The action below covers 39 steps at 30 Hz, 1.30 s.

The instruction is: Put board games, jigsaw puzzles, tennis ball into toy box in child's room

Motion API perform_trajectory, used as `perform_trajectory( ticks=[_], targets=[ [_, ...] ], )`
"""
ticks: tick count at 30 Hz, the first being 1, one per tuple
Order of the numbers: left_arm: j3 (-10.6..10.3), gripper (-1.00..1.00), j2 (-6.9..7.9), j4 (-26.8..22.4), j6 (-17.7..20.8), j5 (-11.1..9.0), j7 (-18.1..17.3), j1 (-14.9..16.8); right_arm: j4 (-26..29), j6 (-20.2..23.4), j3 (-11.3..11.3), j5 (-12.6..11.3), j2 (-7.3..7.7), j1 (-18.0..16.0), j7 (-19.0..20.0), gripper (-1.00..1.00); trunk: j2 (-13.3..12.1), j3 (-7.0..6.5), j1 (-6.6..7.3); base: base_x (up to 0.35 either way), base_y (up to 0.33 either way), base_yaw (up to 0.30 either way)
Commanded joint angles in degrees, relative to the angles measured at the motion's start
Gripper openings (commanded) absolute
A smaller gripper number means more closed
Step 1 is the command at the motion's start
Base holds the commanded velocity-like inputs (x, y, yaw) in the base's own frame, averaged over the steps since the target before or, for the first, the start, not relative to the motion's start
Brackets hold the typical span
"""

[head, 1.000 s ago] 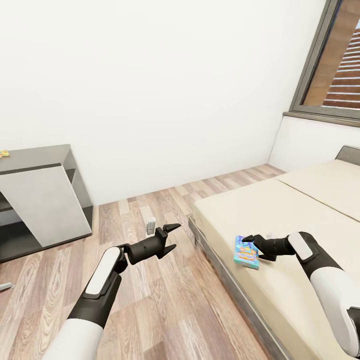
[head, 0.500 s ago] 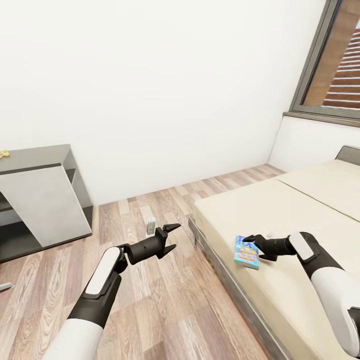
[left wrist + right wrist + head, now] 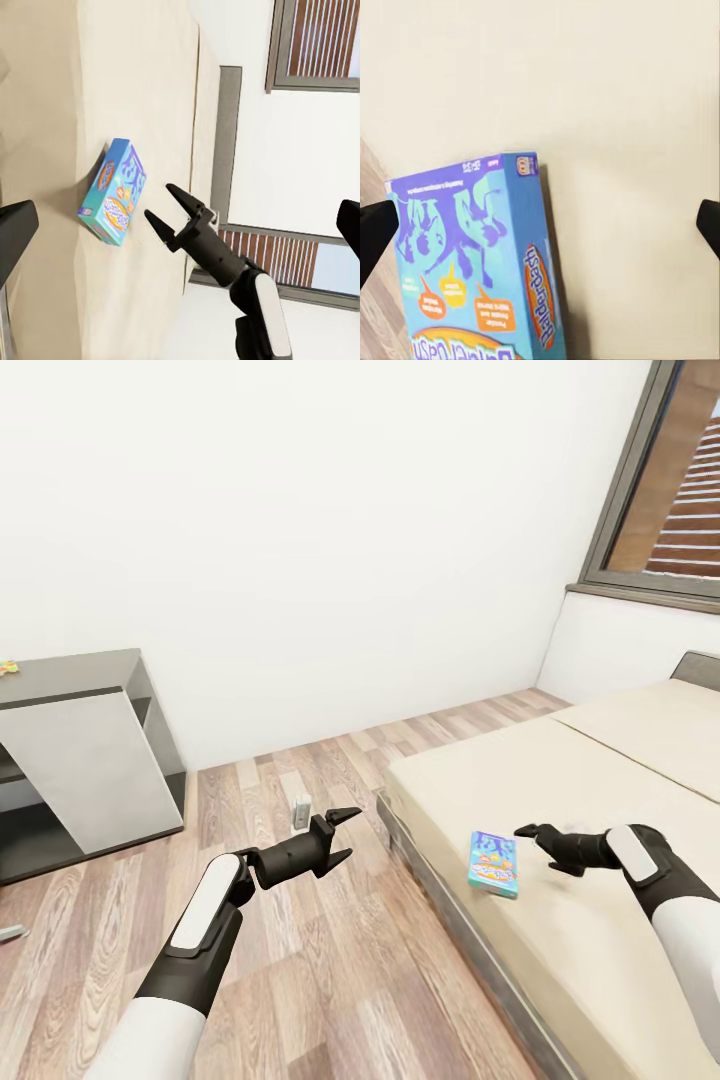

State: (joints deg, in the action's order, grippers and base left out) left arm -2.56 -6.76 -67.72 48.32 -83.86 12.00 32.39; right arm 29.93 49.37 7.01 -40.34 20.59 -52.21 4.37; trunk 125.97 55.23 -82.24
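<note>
While the flat blue box (image 3: 494, 863) is lying on the smooth beige bed (image 3: 620, 780), the right hand (image 3: 534, 840) is hovering beside it, spread. The left hand (image 3: 343, 833) is gaping over plank floor (image 3: 330, 980).

White walls (image 3: 300, 510) meet a wood-plank floor (image 3: 330, 960). A dark-framed window (image 3: 665, 480) sits at upper right above the beige bed (image 3: 600, 760). A dark grey table (image 3: 80, 760) stands at left.

arms: white upper, black forearms, white panel | end effector (image 3: 338, 834): black, pointed fingers
</note>
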Motion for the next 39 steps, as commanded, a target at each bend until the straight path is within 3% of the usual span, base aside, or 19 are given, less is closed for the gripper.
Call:
perform_trajectory(
  ticks=[1,5,12,17,39],
  targets=[
    [0.03,1.00,-0.01,-0.05,0.11,-0.60,0.57,0.03,0.26,-0.07,0.32,0.56,0.54,-0.03,0.46,1.00,0.02,0.05,0.01,0.000,0.000,0.000],
    [0.02,1.00,-0.03,0.03,0.11,-0.60,0.57,0.01,2.77,-0.95,0.45,0.51,2.52,0.45,0.49,1.00,0.02,0.05,0.01,0.000,0.000,0.000],
    [0.67,1.00,0.26,-0.58,0.02,-1.30,-0.09,0.66,6.96,-0.55,-0.12,0.27,4.22,1.47,1.06,1.00,0.02,0.05,0.01,0.000,0.000,0.000],
    [1.50,1.00,0.26,-2.19,0.02,-1.91,-0.75,2.28,8.54,-0.06,-0.33,0.27,4.29,-0.05,1.06,1.00,0.02,0.05,0.01,0.000,0.000,0.000],
    [1.50,1.00,0.26,-2.22,0.02,-1.91,-0.75,2.32,8.54,-0.06,-0.33,0.27,4.29,-0.05,1.06,1.00,0.02,0.05,0.01,0.000,0.000,0.000]
  ],
)
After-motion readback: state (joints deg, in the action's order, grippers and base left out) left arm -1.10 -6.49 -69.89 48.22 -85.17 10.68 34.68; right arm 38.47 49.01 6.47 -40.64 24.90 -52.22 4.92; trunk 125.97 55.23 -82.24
